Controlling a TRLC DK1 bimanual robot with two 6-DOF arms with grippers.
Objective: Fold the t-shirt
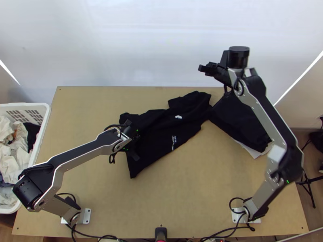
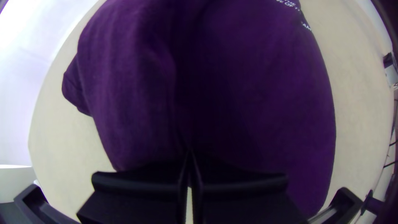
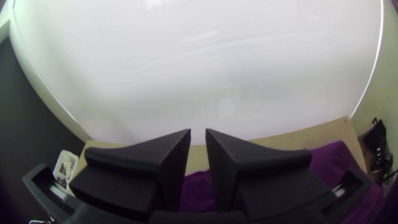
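Black T-shirt (image 1: pixel 161 139) lying rumpled and aslant on the surface (image 1: pixel 177 201), its near-left end under my left claw (image 1: pixel 134 140).
I see that claw narrowed, tips together; whether it pinches cloth I cannot tell. I have the right claw (image 1: pixel 204 68) raised toward the far edge, its fingers slightly parted. Dark cloth (image 1: pixel 238 121) lies just beside the shirt's right end.

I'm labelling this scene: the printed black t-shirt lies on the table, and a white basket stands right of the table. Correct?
No: the top view shows the white basket left of the table. The printed black t-shirt does lie on the table.
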